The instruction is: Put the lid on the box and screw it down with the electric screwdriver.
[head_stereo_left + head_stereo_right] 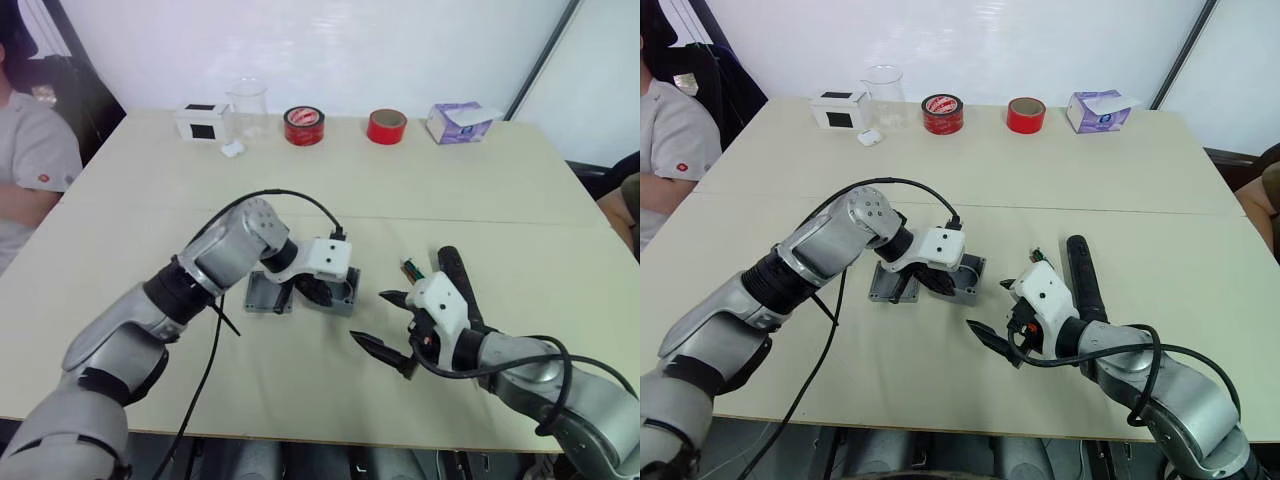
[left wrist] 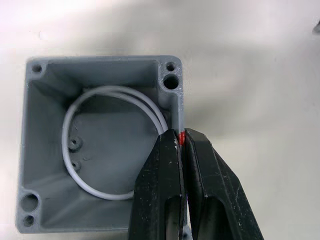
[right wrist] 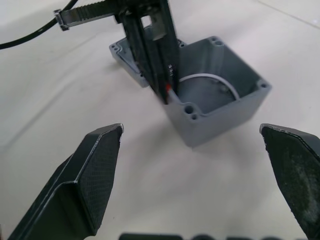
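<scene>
The grey box [image 1: 346, 294] sits open near the middle of the table, a white loop [image 2: 66, 150] lying inside it. My left gripper [image 2: 181, 136] is shut on the box's side wall, at the small red mark. Just left of the box the lid [image 1: 266, 294] lies flat on the table, partly hidden by my left gripper [image 1: 320, 289]. The electric screwdriver [image 1: 458, 281] rests on the table right of the box, beside my right wrist. My right gripper [image 1: 372, 318] hovers open near the box's right side, its fingers [image 3: 95, 170] wide apart and holding nothing.
Along the far edge stand a white box with a black front [image 1: 203, 120], a clear beaker [image 1: 247, 106], two red tape rolls [image 1: 303, 126] and a purple tissue box [image 1: 458, 122]. A seated person [image 1: 30, 160] is at the table's left end.
</scene>
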Available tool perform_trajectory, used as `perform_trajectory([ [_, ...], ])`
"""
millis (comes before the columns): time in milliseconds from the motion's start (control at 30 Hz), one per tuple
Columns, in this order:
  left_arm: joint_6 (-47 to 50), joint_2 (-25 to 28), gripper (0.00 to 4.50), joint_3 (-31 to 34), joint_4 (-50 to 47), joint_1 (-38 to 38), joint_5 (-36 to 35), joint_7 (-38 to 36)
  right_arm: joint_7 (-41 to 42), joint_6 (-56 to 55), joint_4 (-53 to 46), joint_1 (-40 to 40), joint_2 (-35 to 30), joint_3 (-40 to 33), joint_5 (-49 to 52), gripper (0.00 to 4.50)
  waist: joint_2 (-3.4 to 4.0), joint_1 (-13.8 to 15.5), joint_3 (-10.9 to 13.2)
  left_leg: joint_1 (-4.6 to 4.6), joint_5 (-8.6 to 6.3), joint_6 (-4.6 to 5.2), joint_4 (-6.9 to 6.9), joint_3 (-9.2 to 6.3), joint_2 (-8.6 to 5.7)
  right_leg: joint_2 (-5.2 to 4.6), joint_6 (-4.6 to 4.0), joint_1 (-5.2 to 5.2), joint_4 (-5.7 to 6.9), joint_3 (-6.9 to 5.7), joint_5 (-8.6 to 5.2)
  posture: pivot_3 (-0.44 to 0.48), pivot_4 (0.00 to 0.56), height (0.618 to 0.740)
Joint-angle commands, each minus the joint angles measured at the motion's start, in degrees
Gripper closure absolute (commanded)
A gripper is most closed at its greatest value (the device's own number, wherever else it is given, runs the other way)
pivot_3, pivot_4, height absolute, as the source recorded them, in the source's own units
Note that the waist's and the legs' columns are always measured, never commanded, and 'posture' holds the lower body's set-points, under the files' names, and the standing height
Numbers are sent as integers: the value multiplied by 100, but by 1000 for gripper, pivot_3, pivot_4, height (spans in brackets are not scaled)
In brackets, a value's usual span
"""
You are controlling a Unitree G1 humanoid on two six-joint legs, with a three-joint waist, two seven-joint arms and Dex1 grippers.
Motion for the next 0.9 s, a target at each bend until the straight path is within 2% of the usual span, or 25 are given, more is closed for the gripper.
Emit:
perform_trajectory([
  [33, -1871, -13, 4388, 242, 630, -316, 41, -506, 46, -75, -137, 14, -38, -259, -39, 0, 0, -13, 0, 0, 0, 0, 0, 0, 0, 2, 0, -1, 0, 0, 0, 0, 150, 740],
  [100, -2707, 24, 4388, 199, 951, -386, -141, -906, 49, -78, -114, 20, -24, -293, -51, 0, 0, -2, 0, 1, 0, 1, -1, 0, 2, 6, 0, -2, 1, -1, 0, 0, 150, 740],
  [133, -3031, 76, 4388, 83, 1063, -441, -466, -1047, 26, -73, -116, 38, 1, -300, -57, 0, 0, -2, 0, 0, 0, 0, -1, 0, 2, 7, -2, -2, 1, -2, -1, 0, 150, 740],
  [233, -3876, 152, 4388, -318, 1514, -670, -779, -1158, -55, -49, -160, 101, 80, -319, -52, 0, 0, -4, 0, 0, 0, 1, -1, 2, 2, 4, -17, -2, 1, 0, -9, 0, 150, 740],
  [533, -4842, -126, 4388, -757, 2481, -1055, -811, -1158, -242, -38, -425, 492, 183, -456, -27, 0, -1, -2, 1, -2, -2, 4, 2, 1, -2, 3, 0, 0, 0, 1, 0, 0, 150, 740],
  [733, -5237, -223, 4388, -995, 2853, -1091, -790, -1158, -342, 4, -437, 432, 250, -391, -36, 0, -1, -7, 1, -1, -3, 5, 2, 1, -1, 5, 0, 0, 1, 2, 0, 0, 150, 740],
  [833, -5258, -237, 3645, -991, 2952, -1116, -798, -1158, -328, 40, -438, 384, 228, -421, 2, 0, -1, -8, 1, -1, -3, 5, 2, 1, -1, 4, -1, 0, 0, 2, 0, 0, 150, 740],
  [900, -5148, -246, 2790, -846, 3011, -1138, -736, -1158, -283, 87, -461, 365, 184, -458, 65, 0, -1, -7, 1, -1, -3, 5, 1, 0, 0, 4, -1, 0, 1, 2, 0, 0, 150, 740],
])
